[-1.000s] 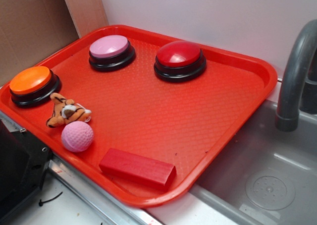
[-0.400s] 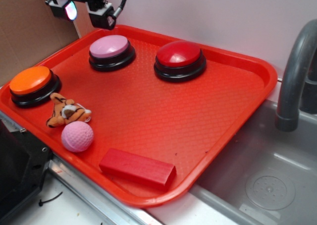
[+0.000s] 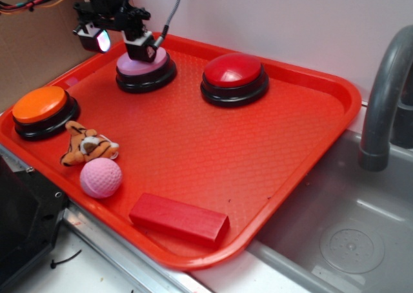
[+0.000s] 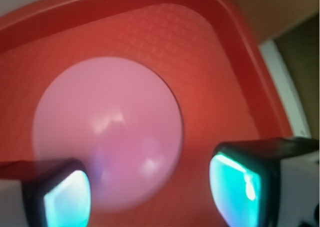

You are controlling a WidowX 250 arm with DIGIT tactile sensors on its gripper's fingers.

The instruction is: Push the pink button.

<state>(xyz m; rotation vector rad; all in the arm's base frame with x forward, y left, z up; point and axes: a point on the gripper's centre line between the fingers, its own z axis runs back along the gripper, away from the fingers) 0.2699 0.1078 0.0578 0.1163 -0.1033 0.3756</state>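
Note:
The pink button [image 3: 150,66], a lilac dome on a black base, sits at the back left of the red tray [image 3: 310,144]. My gripper [image 3: 119,44] hangs open just over it, one finger [image 3: 140,49] above the dome, the other finger [image 3: 95,39] out past the button's left side. Whether a finger touches the dome I cannot tell. In the wrist view the pink button [image 4: 107,132] fills much of the left half, and my gripper [image 4: 152,192] has nothing between its glowing pads [image 4: 240,187].
On the tray are a red button [image 3: 233,73], an orange button [image 3: 40,106], a tiger toy [image 3: 87,146], a pink dimpled ball [image 3: 100,177] and a red block [image 3: 179,219]. A sink [image 3: 348,241] and grey faucet [image 3: 384,99] lie right. Cardboard [image 3: 32,48] stands at the left.
The gripper came into view from the top left and has dropped down and rightward to just over the pink button. Nothing on the tray has moved.

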